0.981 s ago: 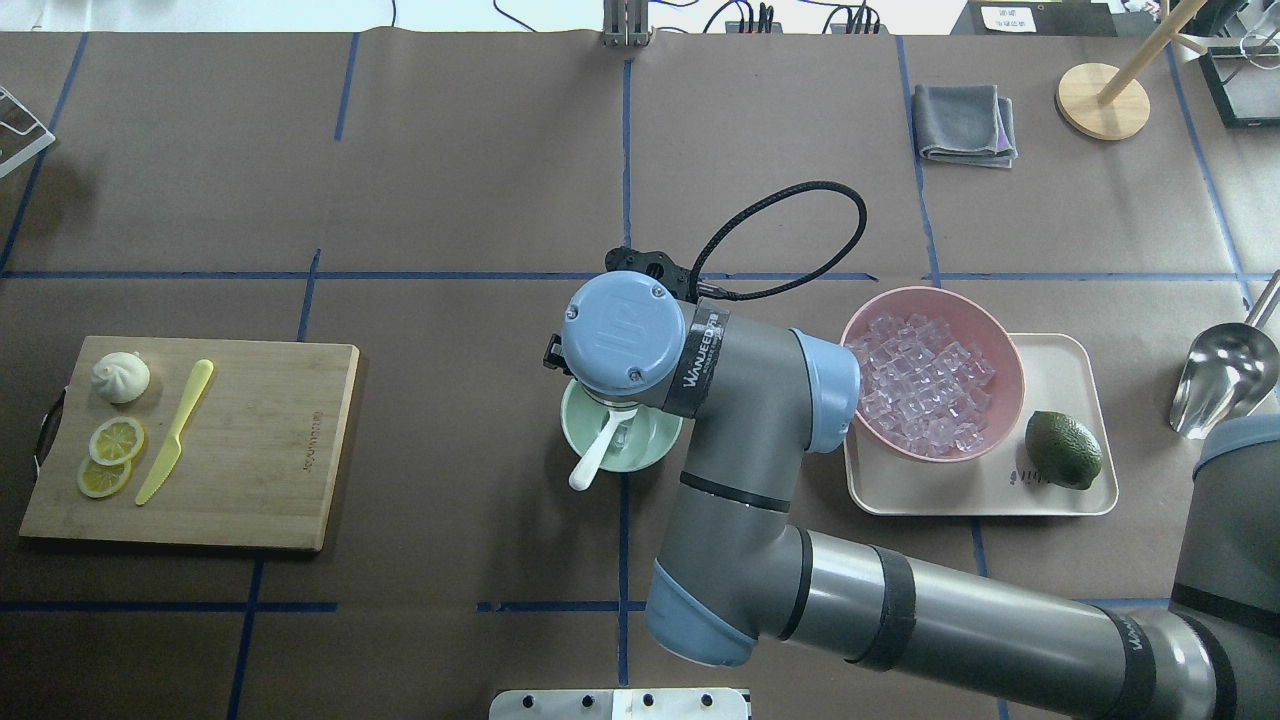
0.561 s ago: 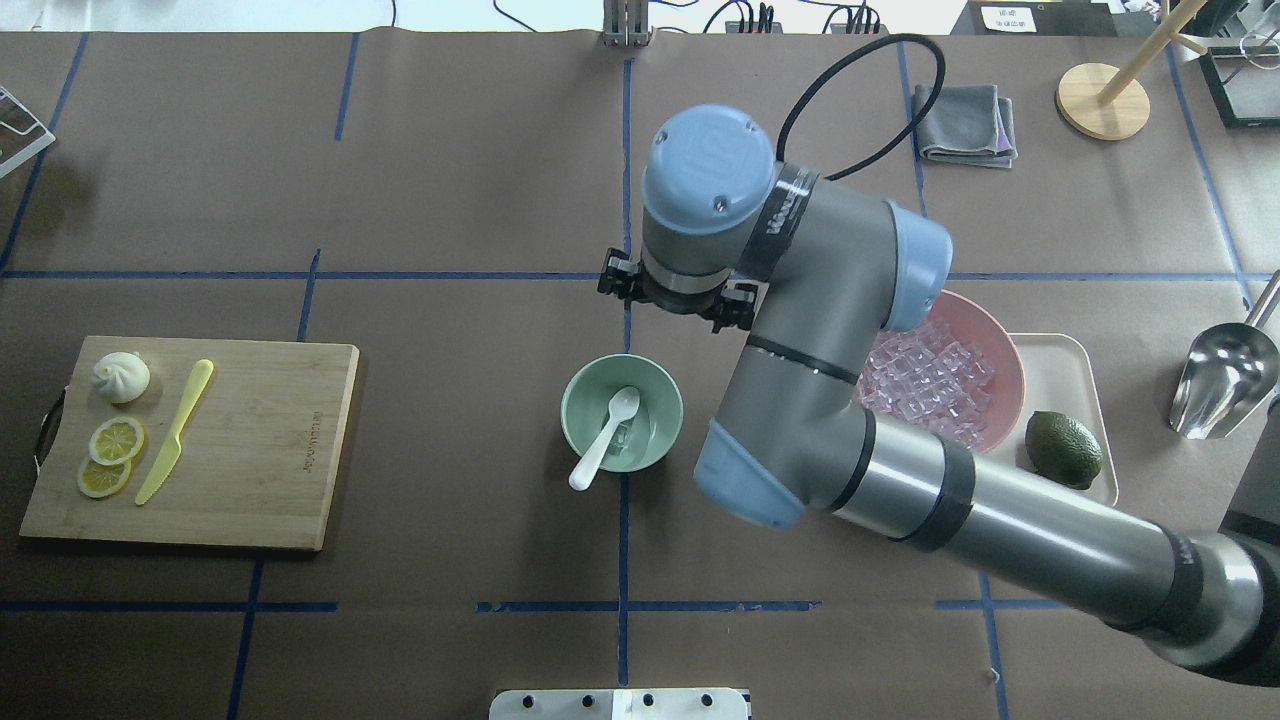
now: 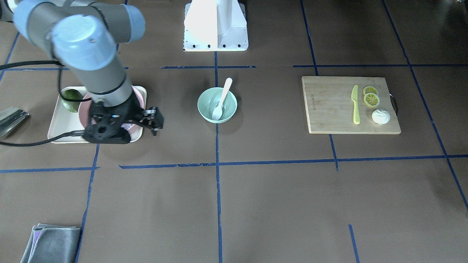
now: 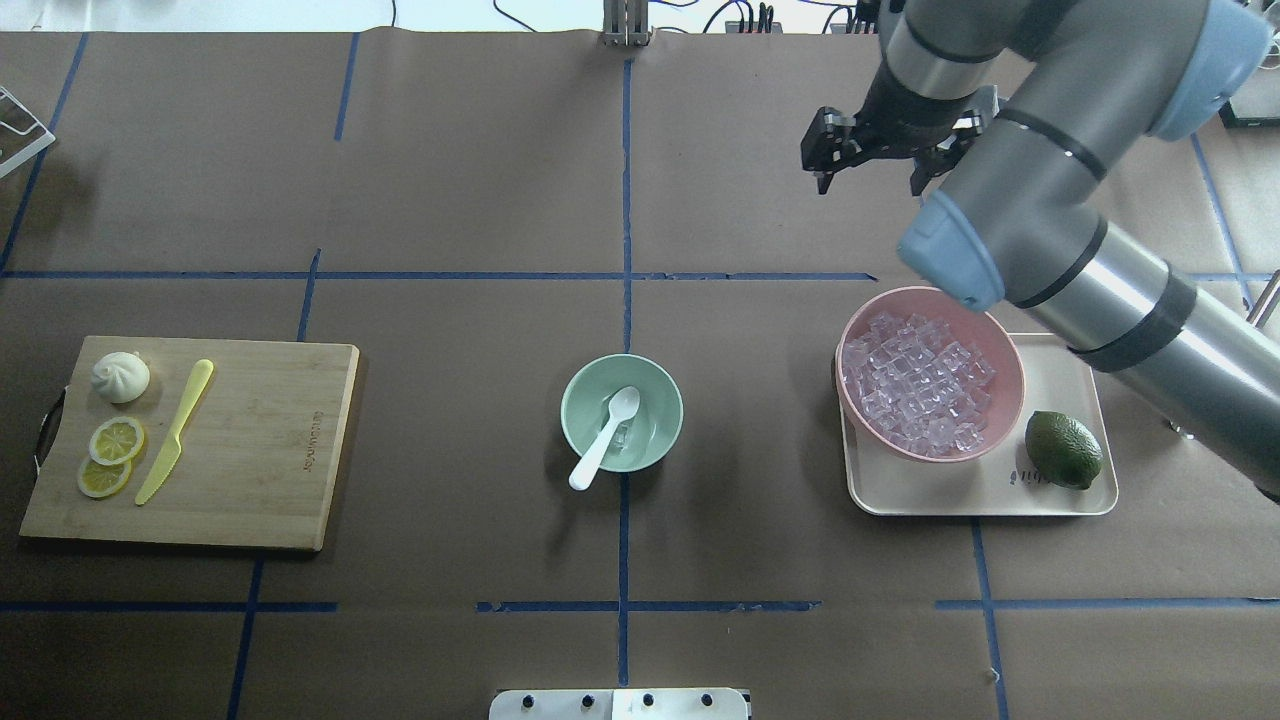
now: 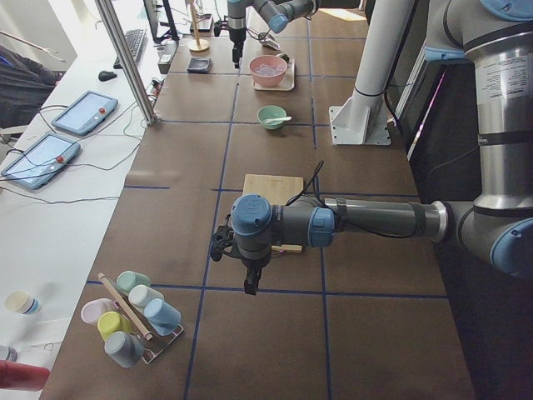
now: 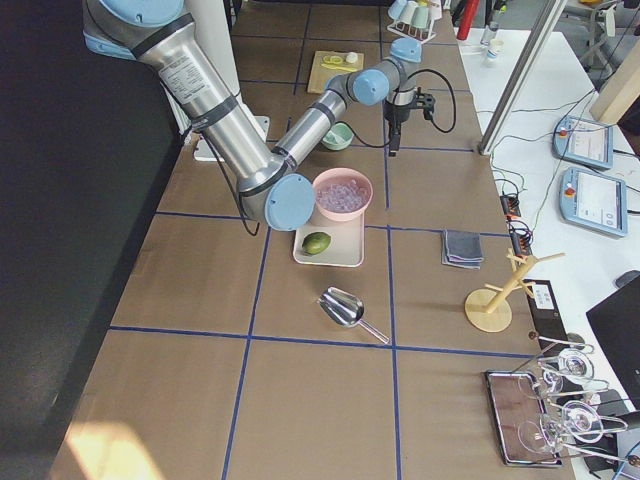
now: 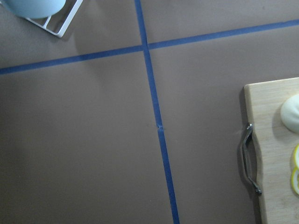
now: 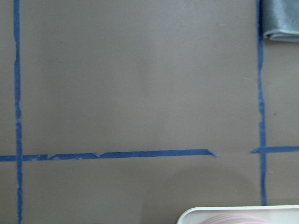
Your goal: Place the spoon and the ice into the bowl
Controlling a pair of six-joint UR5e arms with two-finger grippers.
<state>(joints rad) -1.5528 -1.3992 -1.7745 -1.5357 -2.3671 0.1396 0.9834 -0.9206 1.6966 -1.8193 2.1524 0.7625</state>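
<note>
The mint-green bowl (image 4: 660, 400) stands mid-table, and it also shows in the front view (image 3: 204, 109). The white spoon (image 4: 600, 450) lies in it, scoop inside and handle over the near rim. A clear ice cube (image 4: 622, 436) lies in the bowl under the spoon. More ice (image 4: 925, 385) fills the pink bowl (image 4: 1005, 345). My right gripper (image 3: 106, 138) hangs high beyond the pink bowl, empty, its jaws spread; in the overhead view its fingers show. My left gripper (image 5: 249, 283) hovers past the cutting board; I cannot tell its state.
The pink bowl and an avocado (image 4: 1063, 449) sit on a beige tray (image 4: 1060, 495). A cutting board (image 4: 270, 450) holds a yellow-green knife (image 4: 175, 430), lemon slices and a white bun (image 4: 120, 377). A metal scoop (image 6: 342, 307), grey cloth (image 3: 51, 243) and wooden stand (image 6: 490, 308) lie right.
My right arm has risen from over the mint-green bowl and swung away to the far right, past the pink bowl. The spoon and bowl have not moved.
</note>
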